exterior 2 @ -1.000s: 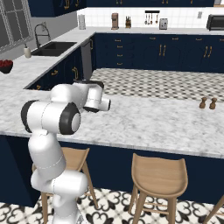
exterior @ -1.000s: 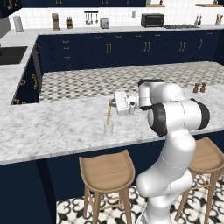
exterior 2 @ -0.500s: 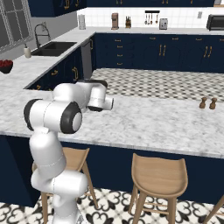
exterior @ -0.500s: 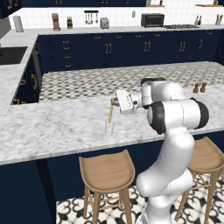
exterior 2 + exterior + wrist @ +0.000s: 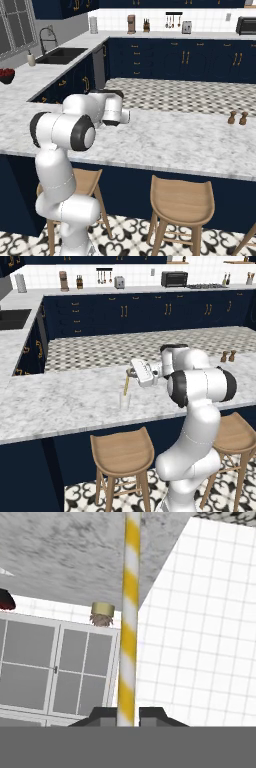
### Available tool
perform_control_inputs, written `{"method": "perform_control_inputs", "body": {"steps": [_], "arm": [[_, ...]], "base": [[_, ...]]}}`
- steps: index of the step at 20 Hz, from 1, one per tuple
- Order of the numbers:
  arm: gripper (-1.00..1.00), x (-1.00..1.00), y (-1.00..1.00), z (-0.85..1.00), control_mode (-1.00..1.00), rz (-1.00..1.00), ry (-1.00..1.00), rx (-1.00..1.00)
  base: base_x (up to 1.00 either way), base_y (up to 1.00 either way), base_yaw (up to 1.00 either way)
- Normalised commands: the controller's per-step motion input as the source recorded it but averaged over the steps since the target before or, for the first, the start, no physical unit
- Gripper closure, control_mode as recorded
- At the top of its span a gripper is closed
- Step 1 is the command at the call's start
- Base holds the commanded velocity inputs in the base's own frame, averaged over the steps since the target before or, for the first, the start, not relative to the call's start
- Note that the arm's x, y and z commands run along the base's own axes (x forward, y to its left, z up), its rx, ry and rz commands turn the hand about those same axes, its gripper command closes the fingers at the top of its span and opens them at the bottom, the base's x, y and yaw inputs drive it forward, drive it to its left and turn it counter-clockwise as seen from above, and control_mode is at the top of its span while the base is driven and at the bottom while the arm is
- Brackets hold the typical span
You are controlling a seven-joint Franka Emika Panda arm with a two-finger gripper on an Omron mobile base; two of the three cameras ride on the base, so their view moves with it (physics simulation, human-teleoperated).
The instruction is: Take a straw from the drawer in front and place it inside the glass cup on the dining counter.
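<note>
While the long white-grey marbled dining counter [image 5: 60, 406] fills mid-frame, the small clear glass cup [image 5: 124, 401] stands at left base view centre, likely fragile and slick. The dark two-finger gripper [image 5: 128, 714] pinches the thin yellow-and-white striped straw [image 5: 129, 622] at its end; light, stiff, poised over the cup.

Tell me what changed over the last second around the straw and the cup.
The gripper barely moved with the straw, whose lower end is still at the glass cup. The fingers stay shut on the straw; nothing was let go. The cup, the counter and the stools have not moved.
</note>
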Motion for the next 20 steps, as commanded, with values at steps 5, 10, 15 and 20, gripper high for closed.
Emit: {"method": "perform_control_inputs", "body": {"steps": [5, 10, 15, 20], "arm": [[1.00, -0.11, 0.00, 0.04, -1.00, 0.08, 0.00, 0.00], [1.00, -0.03, 0.00, 0.16, -1.00, 0.06, 0.00, 0.00], [1.00, 0.03, 0.00, -0.15, -1.00, 0.05, 0.00, 0.00], [1.00, 0.14, 0.00, -0.35, -1.00, 0.06, 0.00, 0.00]], "base": [[0.00, 0.00, 0.00], [0.00, 0.00, 0.00], [0.00, 0.00, 0.00], [0.00, 0.00, 0.00]]}}
